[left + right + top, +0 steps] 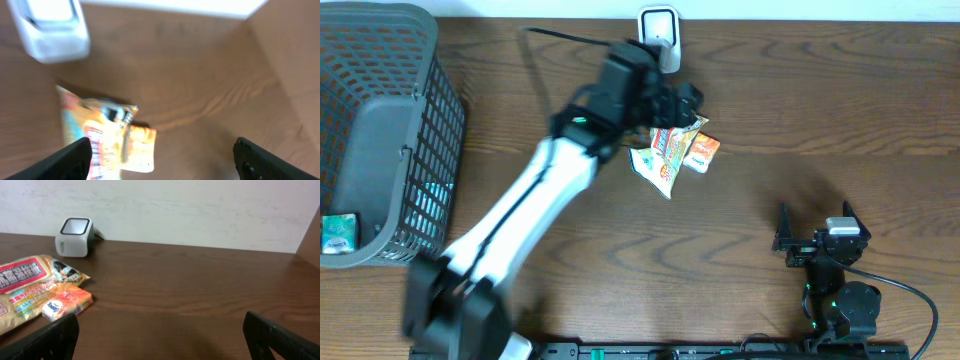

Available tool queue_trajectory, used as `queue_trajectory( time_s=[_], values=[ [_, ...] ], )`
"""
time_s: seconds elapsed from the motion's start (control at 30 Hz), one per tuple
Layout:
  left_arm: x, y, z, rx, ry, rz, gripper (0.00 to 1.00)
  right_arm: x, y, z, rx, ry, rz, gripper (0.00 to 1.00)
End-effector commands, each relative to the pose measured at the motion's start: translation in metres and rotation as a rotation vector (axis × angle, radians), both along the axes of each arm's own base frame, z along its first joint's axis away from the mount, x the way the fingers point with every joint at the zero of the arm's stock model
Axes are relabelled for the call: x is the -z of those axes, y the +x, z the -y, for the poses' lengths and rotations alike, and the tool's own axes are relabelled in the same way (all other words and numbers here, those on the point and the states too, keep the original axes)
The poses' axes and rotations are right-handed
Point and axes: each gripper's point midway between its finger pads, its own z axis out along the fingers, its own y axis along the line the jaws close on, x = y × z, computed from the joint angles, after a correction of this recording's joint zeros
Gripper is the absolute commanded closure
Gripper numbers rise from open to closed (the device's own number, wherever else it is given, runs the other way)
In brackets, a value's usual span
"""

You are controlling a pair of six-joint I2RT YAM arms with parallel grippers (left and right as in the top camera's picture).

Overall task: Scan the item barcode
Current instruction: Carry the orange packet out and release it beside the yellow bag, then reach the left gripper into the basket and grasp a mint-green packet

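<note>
shop checkout setup: barcode scanner (658, 36), mesh basket (435, 130), snack packets (666, 152).

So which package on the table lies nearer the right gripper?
The small orange box, beside the larger snack bag on the side facing the right gripper.

We get the left-wrist pic blurred: scanner (51, 26) cut by top edge, snack bag (97, 142) cut at btm, print unreadable. Overhead, basket (432, 150) cropped at left.
</note>
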Motion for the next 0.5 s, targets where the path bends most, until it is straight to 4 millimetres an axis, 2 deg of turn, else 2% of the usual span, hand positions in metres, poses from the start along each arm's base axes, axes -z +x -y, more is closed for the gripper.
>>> queue_trajectory(
  time_s=[0.0,0.03,0.07,0.13,0.17,0.27,0.3,0.37,0.43,0.47],
  values=[
    [-0.074,-0.003,-0.055,-0.07,-0.007,0.17,0.1,0.0,0.0,-0.002,-0.011,-0.008,0.0,0.01],
    [-0.085,-0.003,-0.071,-0.105,-0.006,0.192,0.11,0.0,0.0,-0.002,-0.011,-0.008,0.0,0.01],
    [-0.1,-0.001,-0.101,-0.187,0.004,0.224,0.1,0.0,0.0,-0.002,-0.011,-0.008,0.0,0.01],
    [-0.116,0.0,-0.144,-0.302,0.021,0.254,0.1,0.0,0.0,-0.002,-0.011,-0.008,0.0,0.01],
    [-0.126,-0.001,-0.175,-0.371,0.023,0.271,0.1,0.0,0.0,-0.002,-0.011,-0.008,0.0,0.01],
    [-0.143,-0.005,-0.239,-0.495,0.01,0.304,0.1,0.0,0.0,-0.002,-0.011,-0.008,0.0,0.01],
    [-0.146,-0.006,-0.251,-0.505,-0.003,0.313,0.09,0.0,0.0,-0.002,-0.011,-0.008,0.0,0.01],
    [-0.161,-0.008,-0.289,-0.53,-0.056,0.358,0.09,0.0,0.0,-0.002,-0.011,-0.008,0.001,0.01],
    [-0.168,-0.01,-0.319,-0.559,-0.068,0.388,0.09,0.0,0.0,-0.002,-0.011,-0.008,0.0,0.01],
    [-0.167,-0.013,-0.35,-0.625,-0.057,0.394,0.09,0.0,0.0,-0.002,-0.011,-0.008,0.001,0.01]
  ],
)
